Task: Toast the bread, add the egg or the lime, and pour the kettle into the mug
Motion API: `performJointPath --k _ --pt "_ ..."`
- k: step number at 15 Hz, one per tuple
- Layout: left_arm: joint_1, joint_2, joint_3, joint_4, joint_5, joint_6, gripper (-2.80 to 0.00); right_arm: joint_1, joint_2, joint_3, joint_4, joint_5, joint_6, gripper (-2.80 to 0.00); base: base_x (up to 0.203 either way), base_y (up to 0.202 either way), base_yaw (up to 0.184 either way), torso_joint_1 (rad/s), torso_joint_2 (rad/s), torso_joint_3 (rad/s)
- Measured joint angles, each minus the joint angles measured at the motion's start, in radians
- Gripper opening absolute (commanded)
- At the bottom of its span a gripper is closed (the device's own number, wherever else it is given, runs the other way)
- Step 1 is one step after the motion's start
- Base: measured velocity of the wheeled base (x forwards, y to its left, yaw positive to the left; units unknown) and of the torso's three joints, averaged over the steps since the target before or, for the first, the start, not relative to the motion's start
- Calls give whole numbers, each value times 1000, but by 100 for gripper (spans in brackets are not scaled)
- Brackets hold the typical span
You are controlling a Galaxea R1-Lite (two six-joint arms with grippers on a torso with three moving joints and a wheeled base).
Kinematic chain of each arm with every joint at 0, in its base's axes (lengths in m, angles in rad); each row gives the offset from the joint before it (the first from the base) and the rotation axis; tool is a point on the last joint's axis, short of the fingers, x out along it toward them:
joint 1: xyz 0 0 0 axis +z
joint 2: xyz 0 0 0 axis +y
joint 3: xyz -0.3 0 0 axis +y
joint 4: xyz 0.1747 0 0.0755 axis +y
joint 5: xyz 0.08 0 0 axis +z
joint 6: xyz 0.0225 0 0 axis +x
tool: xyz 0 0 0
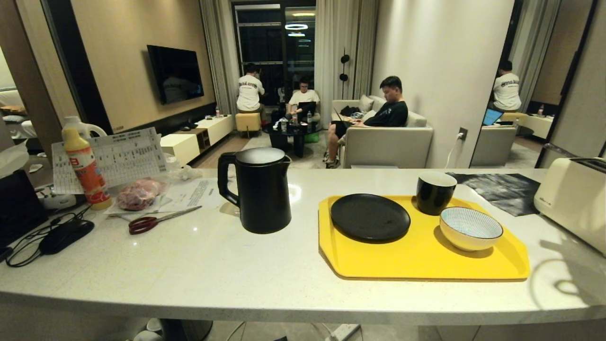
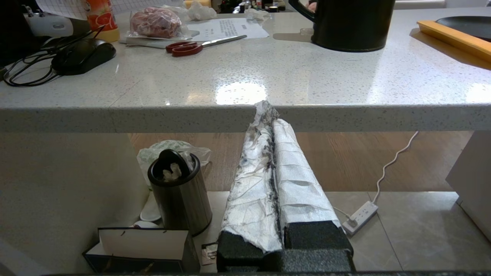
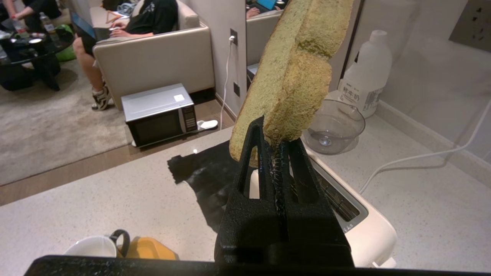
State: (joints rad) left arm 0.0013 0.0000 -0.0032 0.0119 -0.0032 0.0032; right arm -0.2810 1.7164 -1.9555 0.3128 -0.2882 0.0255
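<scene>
1. Head view: no claw visible; one kettle (image 1: 259,189), one mug (image 1: 434,192) on yellow tray (image 1: 426,265); toaster (image 1: 575,199) cut off at edge.
2. Left wrist view: left claw (image 2: 268,115) pressed closed, empty, below bench (image 2: 245,115) edge.
3. Right wrist view: right claw (image 3: 279,147) clamped on one bread (image 3: 293,73) above toaster slot, top cropped.

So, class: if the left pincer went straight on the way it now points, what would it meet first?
Most likely the front edge of the countertop: the shut left pincer points right at it, with nothing showing between, though depth is hard to judge.
</scene>
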Motion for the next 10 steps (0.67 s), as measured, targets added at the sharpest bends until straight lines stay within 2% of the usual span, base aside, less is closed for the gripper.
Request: performJointPath --k 10 --pt "0 0 0 0 0 0 -280 -2 -68 14 9 22 -5 -280 0 0 0 0 0 0"
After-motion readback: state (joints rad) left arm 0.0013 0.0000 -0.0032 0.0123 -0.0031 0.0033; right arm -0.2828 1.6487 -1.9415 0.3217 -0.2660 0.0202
